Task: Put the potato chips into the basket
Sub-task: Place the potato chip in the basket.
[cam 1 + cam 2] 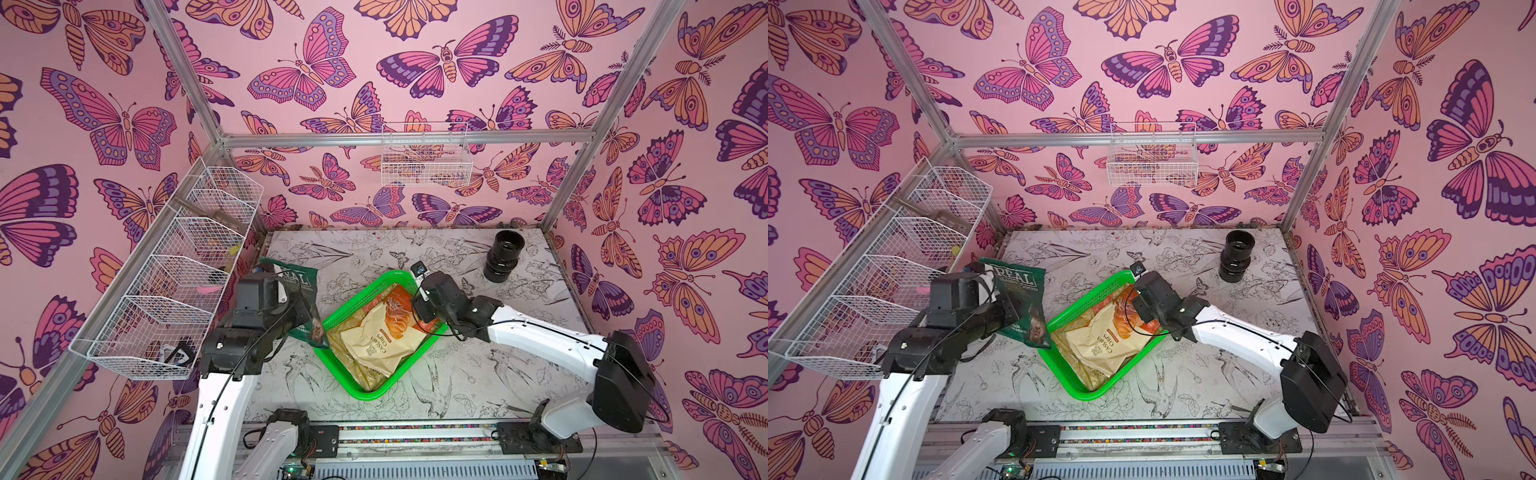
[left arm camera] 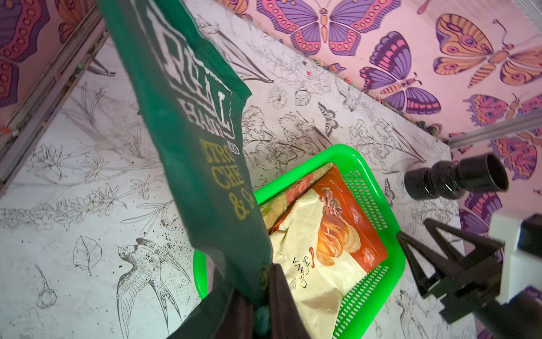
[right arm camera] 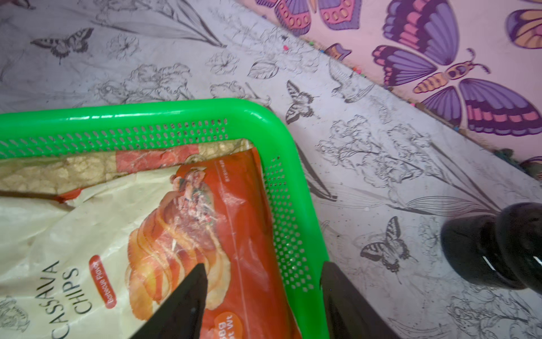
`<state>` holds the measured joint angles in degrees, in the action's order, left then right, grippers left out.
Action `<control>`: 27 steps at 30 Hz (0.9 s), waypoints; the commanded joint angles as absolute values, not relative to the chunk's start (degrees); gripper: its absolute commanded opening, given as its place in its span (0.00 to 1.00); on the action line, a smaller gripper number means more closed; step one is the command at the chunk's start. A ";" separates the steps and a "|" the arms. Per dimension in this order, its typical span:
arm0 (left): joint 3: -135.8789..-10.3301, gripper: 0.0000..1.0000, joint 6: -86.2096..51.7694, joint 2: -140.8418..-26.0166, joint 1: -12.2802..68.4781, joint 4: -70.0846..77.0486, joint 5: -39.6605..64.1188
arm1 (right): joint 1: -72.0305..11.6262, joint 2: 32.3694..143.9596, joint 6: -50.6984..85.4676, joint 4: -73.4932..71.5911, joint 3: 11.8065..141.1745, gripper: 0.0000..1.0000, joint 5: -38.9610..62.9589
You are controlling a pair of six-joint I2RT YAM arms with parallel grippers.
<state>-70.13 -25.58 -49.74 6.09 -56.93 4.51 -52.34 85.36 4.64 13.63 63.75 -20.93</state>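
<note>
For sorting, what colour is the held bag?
Dark green bag with white lettering; left wrist view best.

Left pincer (image 1: 308,318) clamps dark green crinkly "REAL" chip bag (image 1: 301,278); bright green perforated plastic basket (image 1: 374,392) just beside pincer.

Tan bag (image 1: 360,368) mostly buried, contents of wire baskets (image 1: 166,307) indistinct

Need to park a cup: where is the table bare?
Bare table: the near strip between basket and front rail; the far strip between basket and back wall, beside the black cylinder. Crowded: the basket, where the left gripper holds a green bag and the right gripper hovers.
</note>
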 commanded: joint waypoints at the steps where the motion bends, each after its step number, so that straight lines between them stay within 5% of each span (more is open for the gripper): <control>1: -73.66 0.00 -15.25 -49.83 8.66 -58.50 8.15 | -49.63 83.86 6.69 12.40 62.53 0.65 -23.35; 14: -85.03 0.00 -0.06 -63.01 21.72 -61.93 36.53 | -36.78 76.16 17.70 9.91 55.40 0.63 -16.27; 21: -78.37 0.00 3.49 -70.28 27.25 -62.29 38.32 | -36.78 73.25 17.98 8.05 52.57 0.63 -16.86; 27: -72.57 0.00 8.93 -80.81 24.82 -63.49 28.39 | -36.74 74.22 18.26 10.11 54.48 0.63 -14.43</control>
